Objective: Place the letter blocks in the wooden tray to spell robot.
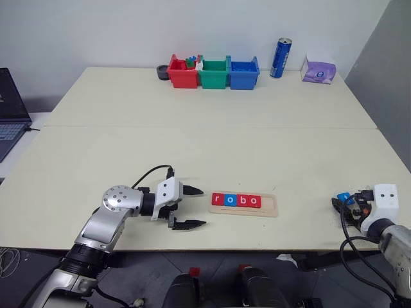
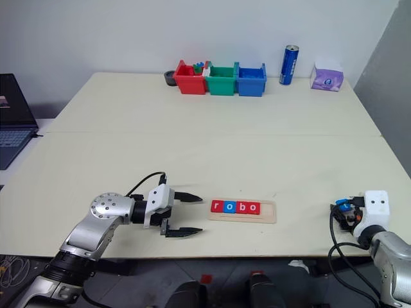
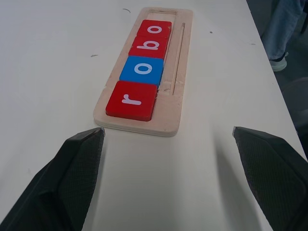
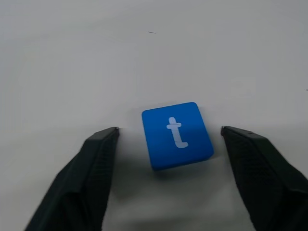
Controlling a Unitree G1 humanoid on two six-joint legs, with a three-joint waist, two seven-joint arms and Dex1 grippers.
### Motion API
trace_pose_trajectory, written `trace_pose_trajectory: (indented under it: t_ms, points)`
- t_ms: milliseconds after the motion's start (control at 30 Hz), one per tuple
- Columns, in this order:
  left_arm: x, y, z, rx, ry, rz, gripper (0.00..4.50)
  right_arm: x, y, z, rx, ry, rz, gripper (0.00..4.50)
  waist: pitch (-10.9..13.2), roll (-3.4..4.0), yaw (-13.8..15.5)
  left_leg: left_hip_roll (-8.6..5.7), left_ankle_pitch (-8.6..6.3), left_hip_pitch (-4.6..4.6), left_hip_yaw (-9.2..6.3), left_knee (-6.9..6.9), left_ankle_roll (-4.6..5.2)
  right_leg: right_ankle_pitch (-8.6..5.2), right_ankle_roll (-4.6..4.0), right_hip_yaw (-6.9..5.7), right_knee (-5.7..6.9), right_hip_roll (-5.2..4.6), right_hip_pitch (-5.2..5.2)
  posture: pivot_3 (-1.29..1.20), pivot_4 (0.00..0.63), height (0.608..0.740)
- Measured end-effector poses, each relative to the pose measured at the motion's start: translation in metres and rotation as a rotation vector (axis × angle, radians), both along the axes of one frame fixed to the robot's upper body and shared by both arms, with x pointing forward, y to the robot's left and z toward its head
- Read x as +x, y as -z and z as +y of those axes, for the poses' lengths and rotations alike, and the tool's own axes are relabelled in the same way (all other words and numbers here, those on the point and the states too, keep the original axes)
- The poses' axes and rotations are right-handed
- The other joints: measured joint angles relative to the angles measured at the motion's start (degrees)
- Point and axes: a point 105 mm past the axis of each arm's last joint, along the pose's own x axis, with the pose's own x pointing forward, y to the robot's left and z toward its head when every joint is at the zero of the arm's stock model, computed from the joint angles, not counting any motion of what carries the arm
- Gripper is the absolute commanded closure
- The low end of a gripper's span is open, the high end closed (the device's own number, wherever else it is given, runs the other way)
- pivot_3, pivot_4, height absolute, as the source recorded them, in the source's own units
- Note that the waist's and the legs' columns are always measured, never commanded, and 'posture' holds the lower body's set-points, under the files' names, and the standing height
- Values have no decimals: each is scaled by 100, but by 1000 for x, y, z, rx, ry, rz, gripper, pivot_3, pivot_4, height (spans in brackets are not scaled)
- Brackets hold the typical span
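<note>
At the far left edge of the head view, part of a laptop [image 1: 9, 112] can be seen. In the lower left, the left arm is bent across the pale tabletop [image 1: 212, 141], with its left claw [image 1: 191, 207] pointed sideways at the wooden tray [image 1: 268, 205]. The two black fingers are spread wide apart and nothing is held between them. The tray lies flat near the bottom middle of the picture, just beside that claw. Four letter blocks [image 1: 236, 200] are lined up in it: a red r, a blue o, a red b and a red o. One spot at the tray's right end is bare. At the top middle, three bins are set in a row: one red [image 1: 182, 74], one green [image 1: 213, 74], one blue [image 1: 244, 72]. To their right stand one blue can [image 1: 280, 58] and one purple packet [image 1: 319, 70]. In the lower right, the right claw [image 4: 166, 137] is tipped down over the tabletop. Its fingers are apart on both sides of one blue t block [image 4: 176, 134], which lies flat, not gripped.
</note>
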Motion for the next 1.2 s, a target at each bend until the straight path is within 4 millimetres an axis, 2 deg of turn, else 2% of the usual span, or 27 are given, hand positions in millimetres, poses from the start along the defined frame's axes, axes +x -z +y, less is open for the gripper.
trace_pose_trajectory:
  t_ms: [133,267,533,633,833,1033,1067,1200]
  points:
    - [0,1,0,0,-2,1,0,0,0,0,-1,3,11,3037,-2,-2,8,-1,0,-1,0,1,0,0,0,0,-1,-1,1,0,150,740]
    - [0,1,0,-1,-4,1,0,-2,0,6,-18,12,18,3040,-3,-3,9,1,0,-2,-2,0,0,-1,1,0,-1,-1,1,0,150,740]
    - [-2,-2,-3,-3,-7,-5,0,-9,1,88,63,-10,-12,3040,-5,2,-25,12,0,-2,-15,-5,-1,-3,-8,1,2,1,-3,0,150,740]
    - [-3,-3,-4,-3,-4,-5,0,-8,1,103,64,4,-17,3040,-5,1,-24,11,0,-3,-14,-5,-1,-3,-7,0,0,1,-3,0,150,740]
    - [-3,-2,-4,-1,-10,5,0,-7,2,118,49,-2,-17,3040,-6,0,-23,7,0,-3,-14,-5,-1,-4,-6,-1,-6,0,-4,0,150,740]
    - [-5,1,-3,-1,-13,15,0,-6,3,122,78,40,-27,3040,-10,-7,-25,12,0,-2,-14,-5,-1,-3,-6,-1,-4,0,-4,0,150,740]
    - [-5,2,-3,-1,-13,16,0,-6,2,122,86,48,-32,2309,-10,-7,-25,12,0,-2,-14,-5,-1,-3,-6,-2,-4,0,-4,0,150,740]
    - [-6,2,-3,-2,-13,15,0,-2,-2,124,106,45,-52,1038,-9,-6,-25,9,0,-3,-15,-5,-1,-3,-6,-1,-4,0,-6,0,150,740]
